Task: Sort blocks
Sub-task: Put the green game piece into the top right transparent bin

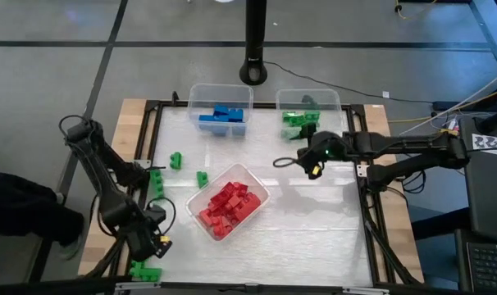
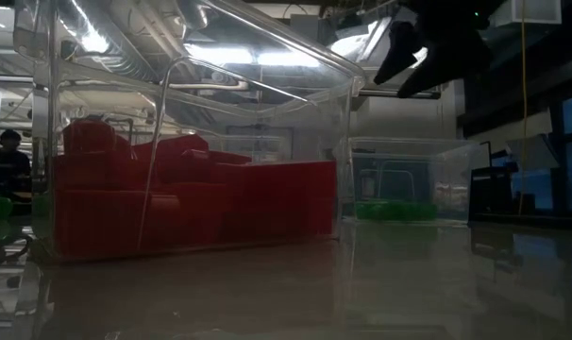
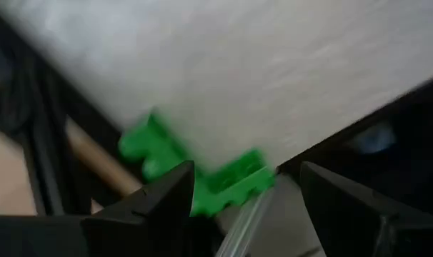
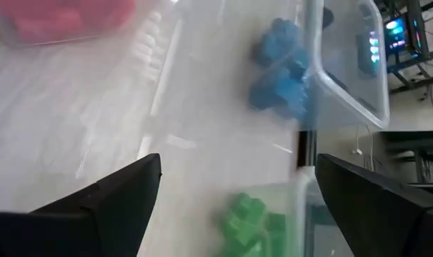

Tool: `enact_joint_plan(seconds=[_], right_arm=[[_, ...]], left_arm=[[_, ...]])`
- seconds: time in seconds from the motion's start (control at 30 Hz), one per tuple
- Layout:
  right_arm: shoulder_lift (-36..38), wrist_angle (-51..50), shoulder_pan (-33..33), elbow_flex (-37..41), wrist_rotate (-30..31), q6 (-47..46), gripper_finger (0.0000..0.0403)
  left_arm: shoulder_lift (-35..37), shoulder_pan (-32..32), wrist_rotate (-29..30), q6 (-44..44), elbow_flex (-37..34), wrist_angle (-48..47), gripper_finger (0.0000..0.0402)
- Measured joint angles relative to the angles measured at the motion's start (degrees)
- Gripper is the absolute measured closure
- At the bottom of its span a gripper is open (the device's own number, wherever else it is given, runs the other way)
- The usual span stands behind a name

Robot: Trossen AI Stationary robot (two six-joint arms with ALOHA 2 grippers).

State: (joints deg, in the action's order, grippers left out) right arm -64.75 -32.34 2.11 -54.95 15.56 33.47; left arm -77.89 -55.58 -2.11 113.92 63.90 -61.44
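Red blocks fill a clear bin (image 1: 229, 201) in the middle of the table and show large in the low view (image 2: 192, 203). Blue blocks (image 1: 224, 115) lie in the far left bin, green ones (image 1: 298, 119) in the far right bin. Loose green blocks rest flat on the table's left part (image 1: 175, 160) (image 1: 202, 178) (image 1: 157, 179). One more green block (image 1: 144, 270) (image 3: 195, 175) lies at the near left corner. My left gripper (image 1: 154, 244) (image 3: 245, 171) moves part open well above it. My right gripper (image 1: 285, 161) (image 2: 413, 61) (image 4: 238, 160) is open and empty, raised between the green bin and the red bin.
The black table frame (image 1: 150, 147) and its wooden border (image 1: 138, 123) run along the left edge beside my left arm. A dark post (image 1: 255, 49) stands beyond the far bins. The near right part of the white tabletop (image 1: 314, 238) is bare.
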Motion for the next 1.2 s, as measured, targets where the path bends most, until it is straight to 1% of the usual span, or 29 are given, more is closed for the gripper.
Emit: enact_joint_plan(seconds=[0.07,0.13,0.37,0.57,0.77,0.83,1.0,1.2], right_arm=[[0.0,1.6,-1.4,1.5,0.4,-0.6,0.0031],[0.0,3.0,-2.7,2.9,0.4,-1.0,0.0031],[0.0,6.9,-6.5,6.2,0.4,-2.1,0.0031],[0.0,9.1,-7.5,6.4,0.5,-2.1,0.0031],[0.0,9.3,-7.5,6.4,0.5,-2.0,0.0031],[0.0,9.3,-7.5,6.4,0.5,-2.0,0.0031],[0.0,9.8,-7.5,6.4,0.4,-1.9,0.0031],[0.0,10.0,-7.5,6.4,0.3,-2.0,0.0031]], left_arm=[[-2.8,0.5,-5.4,1.7,0.0,0.0,0.0161],[-5.6,0.8,-9.1,2.6,0.0,0.0,0.0161],[-14.7,1.3,-15.0,4.9,0.0,0.5,0.0161],[-19.0,1.2,-16.3,8.3,0.0,0.7,0.0161],[-21.0,-0.2,-18.5,13.2,0.0,2.7,0.0161],[-21.2,-1.1,-19.8,14.9,0.1,2.1,0.0161],[-21.2,-2.9,-20.2,17.7,-0.4,1.0,0.0161],[-21.2,-3.1,-19.7,17.1,-0.6,1.3,0.0161]])
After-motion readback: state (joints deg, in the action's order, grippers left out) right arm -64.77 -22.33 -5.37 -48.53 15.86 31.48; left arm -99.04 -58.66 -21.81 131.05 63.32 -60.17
